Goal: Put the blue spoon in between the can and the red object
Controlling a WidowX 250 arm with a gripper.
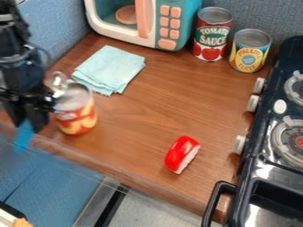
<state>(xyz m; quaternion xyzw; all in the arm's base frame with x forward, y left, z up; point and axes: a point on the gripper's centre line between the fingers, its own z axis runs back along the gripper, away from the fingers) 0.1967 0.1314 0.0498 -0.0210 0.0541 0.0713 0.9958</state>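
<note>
The gripper (31,119) hangs at the left edge of the view, left of the near can and close beside it. It is shut on the blue spoon (24,134), whose blurred blue part points down by the counter's front left edge. The can (77,119), red and yellow with a metal lid, stands on the wooden counter; the arm overlaps its upper left side. The red object (181,153), glossy with a white underside, lies on the counter to the right and nearer the front.
A folded teal cloth (110,69) lies behind the near can. At the back are a toy microwave (168,22), a tomato can (211,35) and a pineapple can (250,51). A black stove (266,153) borders the right; the counter's front edge (133,178) runs below.
</note>
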